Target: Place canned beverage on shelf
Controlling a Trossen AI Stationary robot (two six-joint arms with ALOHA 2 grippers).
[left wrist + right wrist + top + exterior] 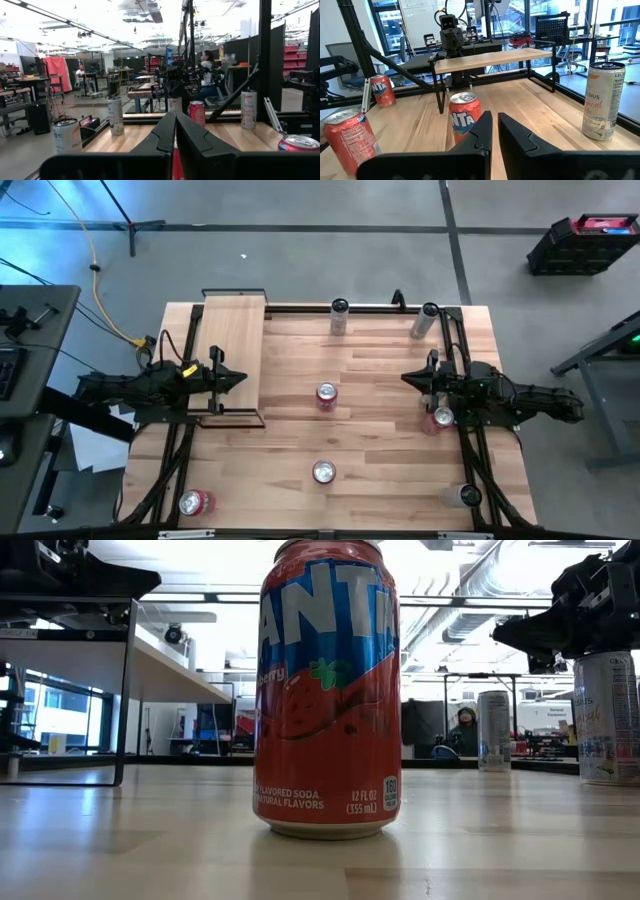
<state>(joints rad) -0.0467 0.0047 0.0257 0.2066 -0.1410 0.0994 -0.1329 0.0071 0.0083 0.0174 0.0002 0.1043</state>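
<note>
Red soda can point(327, 395) upright mid-table — untouched, well clear of both arms. Pale-wood shelf point(233, 330) at the far left, nothing on it, left gripper point(238, 379) hovering at its right edge, jaws pinched shut, empty. Right gripper point(410, 379) likewise closed on nothing, another can point(441, 418) apparently just beside that arm's wrist.

You get overhead view straight down on table point(380, 380). Low view sits at tabletop, very near red can point(328, 690). Wrist views face each other past own fingers; both share middle can point(465, 117).
</note>
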